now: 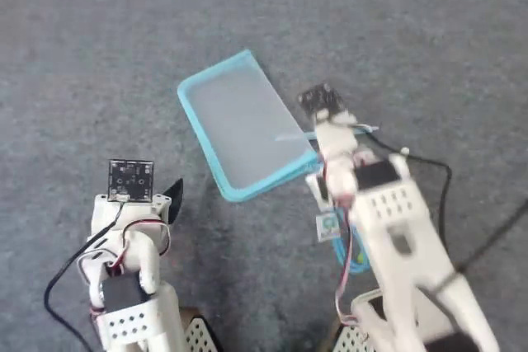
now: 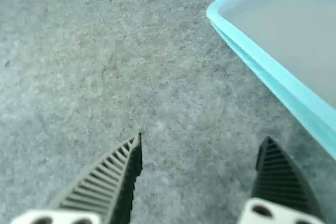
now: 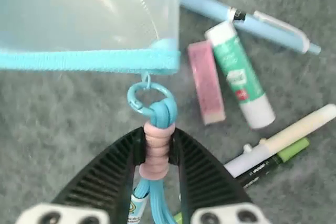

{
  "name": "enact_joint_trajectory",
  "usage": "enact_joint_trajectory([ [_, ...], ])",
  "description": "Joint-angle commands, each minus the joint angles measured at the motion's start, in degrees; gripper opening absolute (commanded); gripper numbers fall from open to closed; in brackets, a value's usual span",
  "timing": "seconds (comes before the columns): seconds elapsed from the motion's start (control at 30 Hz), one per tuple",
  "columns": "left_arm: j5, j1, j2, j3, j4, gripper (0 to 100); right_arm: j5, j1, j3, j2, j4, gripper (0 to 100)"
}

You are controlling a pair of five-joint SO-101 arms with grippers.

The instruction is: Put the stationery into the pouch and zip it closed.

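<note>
- While the grey surface (image 1: pixel 99 55) carries all the task's things, little of the job looks done by my reading: packing has not begun, and zipping shut comes after that.
- Clear with a blue edge, the pouch (image 1: pixel 239 125) lies flat at mid-surface, slanting from far left to near right. Only the end of the blue pen, lying beneath, shows through its clear face, so it looks empty.
- At the pouch's near right corner sits the right hand (image 3: pixel 156 135), its jaws pinched tight on the zip pull.
- Left of the pouch and apart from it, the left hand (image 2: pixel 202 145) hangs with its jaws spread wide and nothing between them.
- Every piece of stationery lies loose on the surface just right of that same corner, outside the pouch:
  - the blue pen (image 3: pixel 241 19), farthest off;
  - the white marker (image 3: pixel 286 140) and the green pen (image 3: pixel 273 163), side by side;
  - the glue stick (image 3: pixel 239 74);
  - the pink eraser (image 3: pixel 205 82), just beside the glue stick.
- Smallest is the zip pull (image 3: pixel 156 148), a pink bead on a blue cord and ring hooked at the pouch's corner. I cannot tell whether the zip is open or shut; if it is shut, opening comes first, then five items to load.
</note>
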Motion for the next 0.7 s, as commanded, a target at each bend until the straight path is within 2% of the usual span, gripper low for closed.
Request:
enact_joint_trajectory([
  [0.0, -1.1, -0.1, -1.2, -3.6, -0.2, 39, 1.0, -2.6, 4.2, -13.6, -0.9, 0.6],
  [0.1, -0.3, 4.0, -1.1, -8.5, 1.1, 39, 1.0, -4.3, 4.5, -19.9, 1.3, 0.6],
  [0.2, 0.8, 11.3, 1.0, -12.4, 4.0, 39, 0.9, -4.3, 4.8, -21.7, 1.8, 0.6],
  [0.3, 6.2, 16.2, 8.8, -17.0, 3.2, 30, 0.9, -4.4, 4.8, -19.7, 1.8, 0.6],
  [0.43, 9.5, 18.2, 23.5, -24.0, -1.1, 17, 0.8, -4.4, 4.5, -17.7, 1.3, 0.6],
  [0.53, 13.5, 18.1, 33.8, -25.1, -7.8, 17, 0.9, -4.4, 3.0, -17.4, 1.8, 0.6],
  [0.67, 14.2, 18.2, 45.0, -24.7, -15.7, 18, 1.4, -4.4, -3.4, -16.8, 4.4, 0.6],
])
